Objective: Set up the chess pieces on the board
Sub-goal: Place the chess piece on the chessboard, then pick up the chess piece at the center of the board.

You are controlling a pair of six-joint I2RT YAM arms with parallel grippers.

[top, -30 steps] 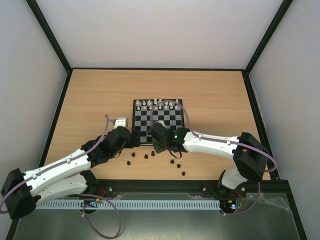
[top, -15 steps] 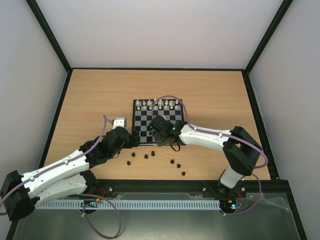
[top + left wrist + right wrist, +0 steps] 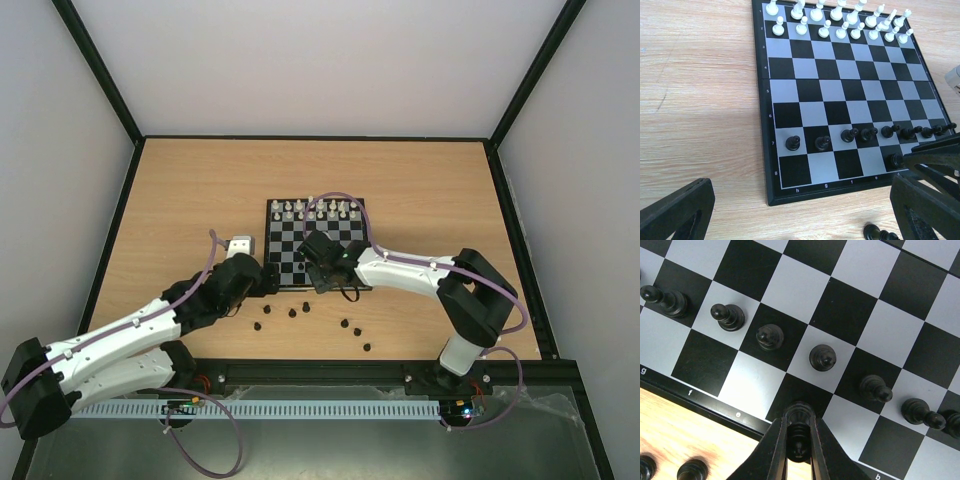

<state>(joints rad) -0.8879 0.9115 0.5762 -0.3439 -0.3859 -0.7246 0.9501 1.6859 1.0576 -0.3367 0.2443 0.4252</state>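
Right wrist, right pincer [image 3: 799,426] clenched on black piece [image 3: 799,444], unseen from overhead, left pincer [image 3: 800,195] splayed

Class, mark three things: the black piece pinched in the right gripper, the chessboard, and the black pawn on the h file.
pinched black piece [image 3: 799,440]: right wrist view, its dark body.
chessboard [image 3: 832,91]: left wrist view, a bare central square.
h-file black pawn [image 3: 792,143]: left wrist view, its body.

High rear overview, wrist close-ups, board [image 3: 290,242] shared
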